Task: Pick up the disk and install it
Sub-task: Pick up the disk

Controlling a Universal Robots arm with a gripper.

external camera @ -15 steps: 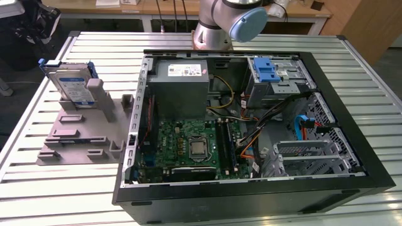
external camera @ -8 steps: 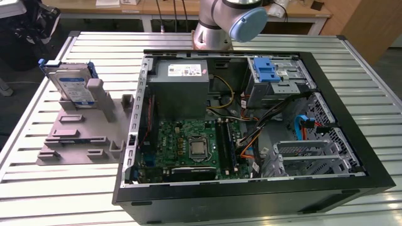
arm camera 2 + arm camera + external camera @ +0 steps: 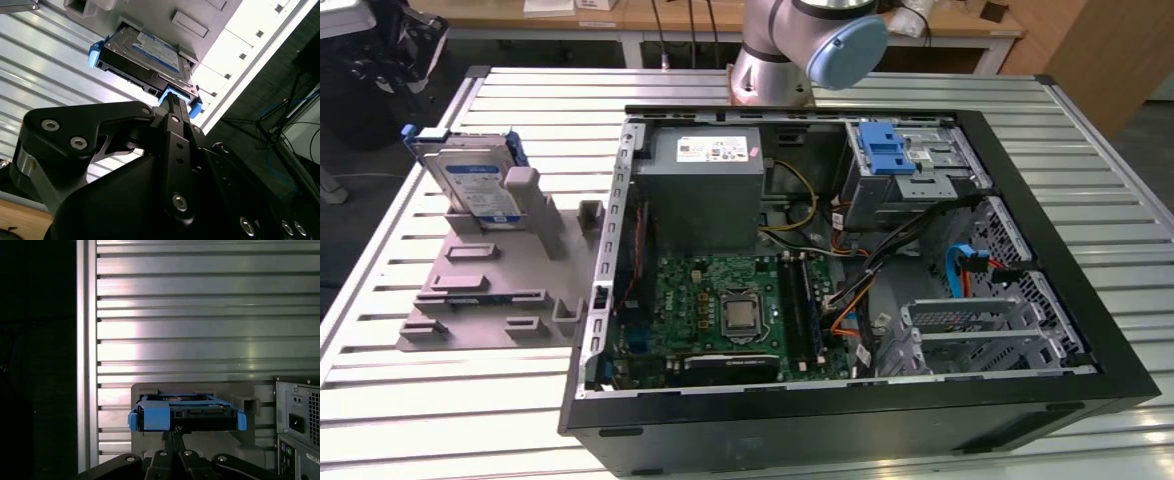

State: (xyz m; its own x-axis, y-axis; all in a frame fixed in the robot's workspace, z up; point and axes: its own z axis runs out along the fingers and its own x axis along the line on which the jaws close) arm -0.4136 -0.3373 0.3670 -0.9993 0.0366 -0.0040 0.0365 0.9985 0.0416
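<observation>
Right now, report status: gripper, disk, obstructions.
Gripper lined up on disk. Disk upright in grey holder on table, not yet installed. Nothing between gripper and disk.

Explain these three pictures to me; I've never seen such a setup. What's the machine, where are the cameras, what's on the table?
It is one robot arm at a slatted metal table. One picture comes from a camera off the arm; two come from cameras at its wrist, looking past the gripper. On the table sit an open computer case and a grey holder. The blue-framed disk stands upright in that holder, not yet picked up; the gripper points at it.
</observation>
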